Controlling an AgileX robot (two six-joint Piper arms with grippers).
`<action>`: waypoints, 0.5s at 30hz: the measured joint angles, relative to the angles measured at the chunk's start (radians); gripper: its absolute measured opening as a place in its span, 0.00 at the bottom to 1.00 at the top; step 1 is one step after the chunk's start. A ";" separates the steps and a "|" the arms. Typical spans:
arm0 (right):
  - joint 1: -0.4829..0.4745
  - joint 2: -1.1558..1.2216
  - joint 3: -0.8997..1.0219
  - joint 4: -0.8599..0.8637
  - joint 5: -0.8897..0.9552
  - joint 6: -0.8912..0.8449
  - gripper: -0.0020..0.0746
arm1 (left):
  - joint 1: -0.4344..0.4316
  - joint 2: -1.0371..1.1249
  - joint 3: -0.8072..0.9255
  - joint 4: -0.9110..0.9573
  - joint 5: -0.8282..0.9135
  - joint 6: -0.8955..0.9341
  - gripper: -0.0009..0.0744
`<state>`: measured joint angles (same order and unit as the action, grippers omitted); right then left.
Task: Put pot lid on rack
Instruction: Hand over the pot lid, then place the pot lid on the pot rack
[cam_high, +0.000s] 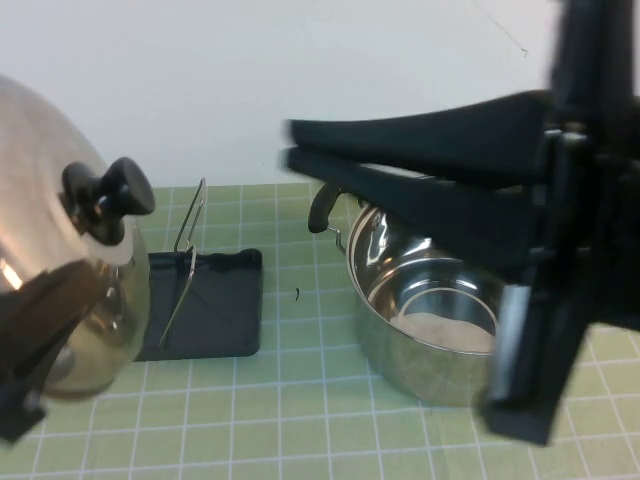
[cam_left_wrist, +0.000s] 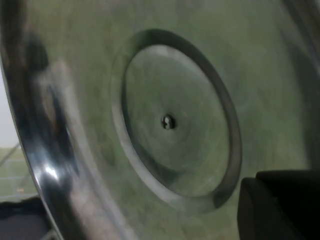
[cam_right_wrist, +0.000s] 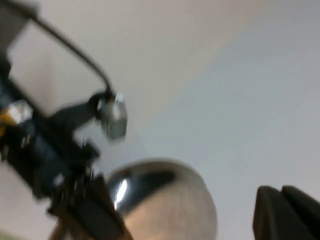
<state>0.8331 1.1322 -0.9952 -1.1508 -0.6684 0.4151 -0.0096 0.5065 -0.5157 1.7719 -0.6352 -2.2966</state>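
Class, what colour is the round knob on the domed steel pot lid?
Black: the round knob on the domed steel pot lid, clearest in the high view.

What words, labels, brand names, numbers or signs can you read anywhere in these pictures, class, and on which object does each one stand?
None can be read.
The pot lid, held up at the left by the left gripper: plain steel, black knob.
The rack: plain black base, bare wire.
The pot: no marking visible.
The right gripper, raised above the pot, fingers together: plain black.
The table mat: only a grid of lines.
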 joint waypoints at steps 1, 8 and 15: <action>0.000 -0.028 0.000 -0.068 0.061 0.050 0.04 | 0.000 0.034 -0.018 0.002 0.002 0.020 0.13; 0.000 -0.225 0.007 -0.561 0.288 0.545 0.03 | 0.000 0.348 -0.179 0.008 -0.015 0.246 0.13; 0.000 -0.334 0.090 -0.596 0.327 0.615 0.03 | 0.000 0.654 -0.342 0.010 -0.121 0.397 0.13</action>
<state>0.8331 0.7983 -0.9049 -1.7472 -0.3417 1.0299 -0.0096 1.1608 -0.8580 1.7822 -0.7563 -1.8995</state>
